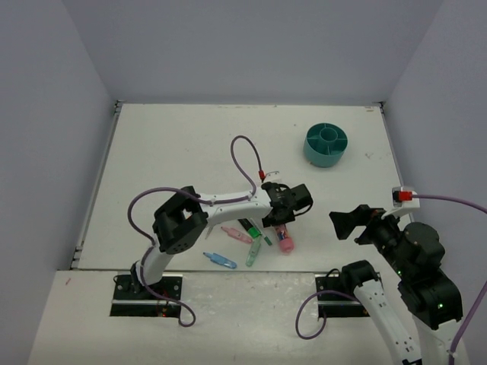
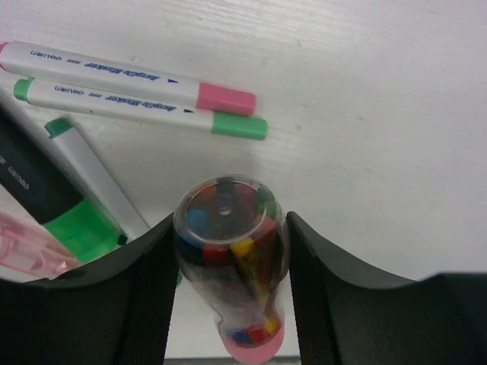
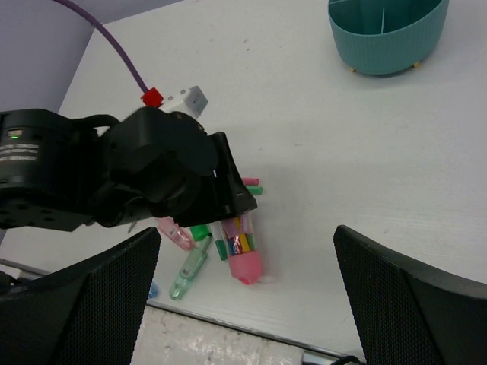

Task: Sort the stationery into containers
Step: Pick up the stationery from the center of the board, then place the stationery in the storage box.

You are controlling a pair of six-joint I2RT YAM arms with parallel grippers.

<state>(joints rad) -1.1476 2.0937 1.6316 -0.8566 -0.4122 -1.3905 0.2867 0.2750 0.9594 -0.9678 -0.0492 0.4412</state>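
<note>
My left gripper (image 1: 283, 225) is shut on a clear pink-capped tube (image 2: 228, 258) filled with small coloured pieces. The tube tilts with its pink cap (image 3: 246, 267) down at the table. Beside it lie two thin pens, one pink-ended (image 2: 129, 76) and one green-ended (image 2: 137, 106), a green highlighter (image 2: 76, 220) and a pink marker (image 2: 23, 247). A pink marker (image 1: 236, 233), a green marker (image 1: 253, 251) and a blue marker (image 1: 219, 260) lie near the front edge. The teal organizer (image 1: 326, 144) stands at the back right. My right gripper (image 1: 346, 224) is open and empty, right of the pile. Scissors and the orange highlighter are hidden.
The organizer also shows in the right wrist view (image 3: 386, 38), far behind the pile. The table's front edge (image 3: 228, 334) runs just below the markers. Grey walls close the table in at the back and sides.
</note>
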